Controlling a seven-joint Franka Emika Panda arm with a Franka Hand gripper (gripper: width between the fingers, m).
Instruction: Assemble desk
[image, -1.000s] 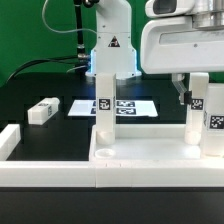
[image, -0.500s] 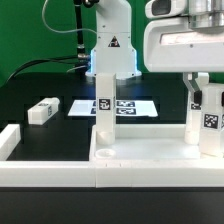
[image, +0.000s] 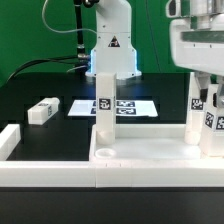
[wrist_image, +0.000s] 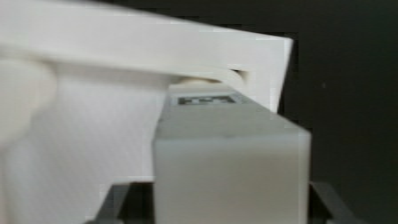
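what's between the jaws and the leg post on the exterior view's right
Nothing visible. In the wrist view the leg post sits right between the jaws, which seem closed on its sides, with no other part in the gap.

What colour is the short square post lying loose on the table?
White post, best in the exterior view.
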